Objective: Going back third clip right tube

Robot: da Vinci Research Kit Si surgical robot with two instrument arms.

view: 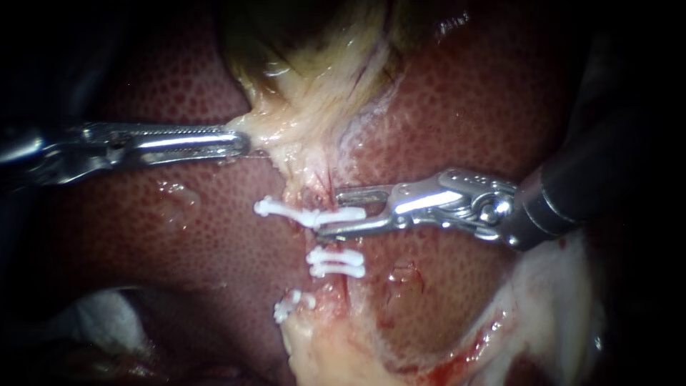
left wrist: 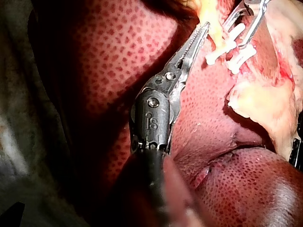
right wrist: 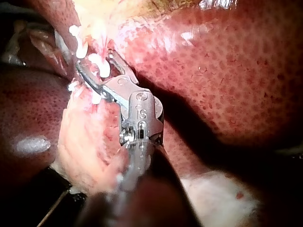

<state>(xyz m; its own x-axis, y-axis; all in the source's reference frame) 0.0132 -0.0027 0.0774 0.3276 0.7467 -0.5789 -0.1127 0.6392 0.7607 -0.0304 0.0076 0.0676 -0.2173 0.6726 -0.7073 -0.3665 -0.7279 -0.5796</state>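
left instrument [view: 241, 143]: pincer closed flat on the pale tissue [view: 300, 118], up and to the left of the top clip [view: 304, 213]. right instrument [view: 336, 211]: pincer open with a narrow gap and gripping nothing; the top clip's right-hand end sits inside that gap, lower jaw against it, upper jaw clear of it. The top clip sits crosswise on the tube [view: 319, 187] over the liver [view: 464, 121], with the middle clip [view: 336, 262] just below it and the lowest clip [view: 288, 307] further below, off to the left.
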